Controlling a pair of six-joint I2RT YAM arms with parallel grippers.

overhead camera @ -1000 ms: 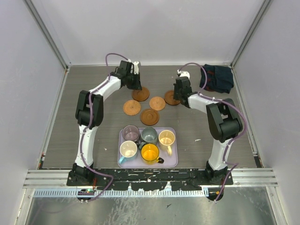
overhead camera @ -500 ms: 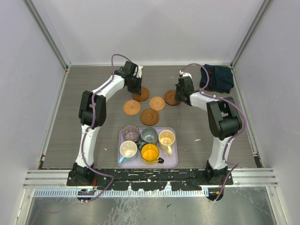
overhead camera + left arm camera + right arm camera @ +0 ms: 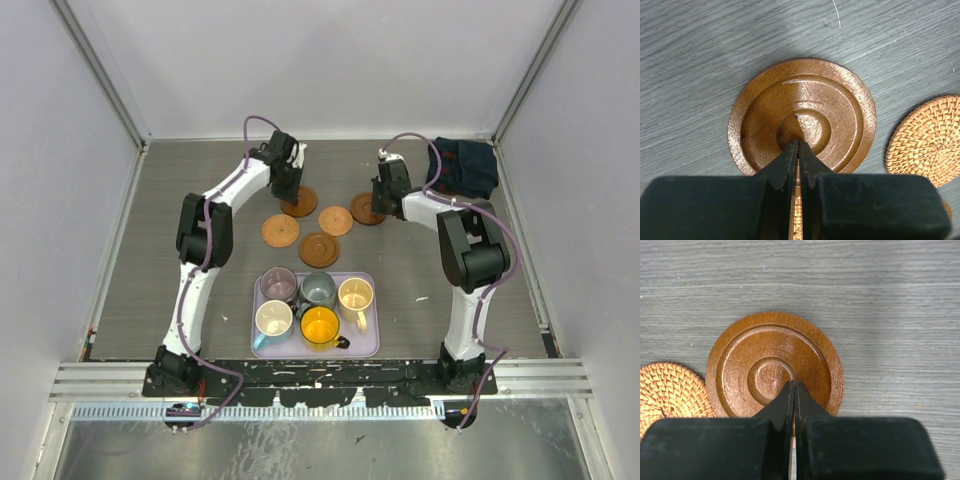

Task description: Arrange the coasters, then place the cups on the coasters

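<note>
Five cups [image 3: 318,292] on tray [image 3: 371,343]: top view only

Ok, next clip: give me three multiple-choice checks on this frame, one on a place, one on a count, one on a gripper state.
1. Where do the mugs stand? A on the coasters; B on the lavender tray; C on the bare table.
2. How many coasters are on the table? A three; B four; C five.
3. How is the left gripper? A shut, tips at a dark wooden coaster's centre; B wide open above a mug; C shut on a mug handle.
Answers: 1 B, all five sit in the tray; 2 C, five discs lie beyond the tray; 3 A, the left wrist view shows the jaws together over the coaster's middle.
</note>
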